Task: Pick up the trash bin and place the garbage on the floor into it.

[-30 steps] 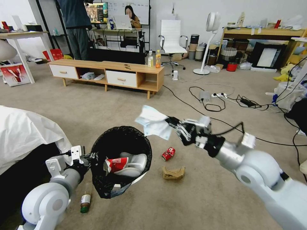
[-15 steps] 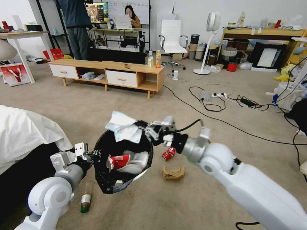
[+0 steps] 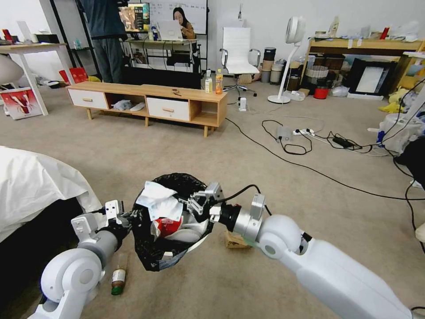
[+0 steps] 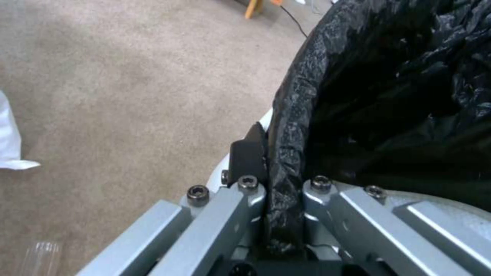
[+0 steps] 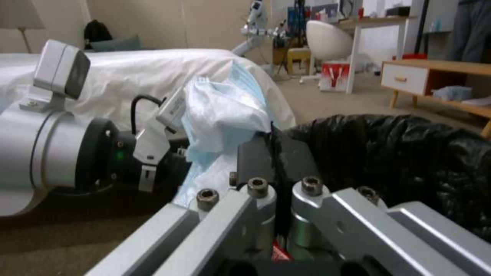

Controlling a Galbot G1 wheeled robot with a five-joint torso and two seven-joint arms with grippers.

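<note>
The trash bin (image 3: 173,221) hangs off the floor (image 3: 248,146), its bag-lined rim clamped in my left gripper (image 3: 128,218). My right gripper (image 3: 188,204) pinches a crumpled pale blue and white face mask over its mouth, above a red wrapper (image 3: 167,227) inside.

- The brown paper piece (image 3: 234,241) lies partly hidden behind the right arm.
- The trash bin (image 3: 195,239) hides its white wall under the bag.
- The green-capped bottle (image 3: 117,279) lies beside the left arm.
</note>
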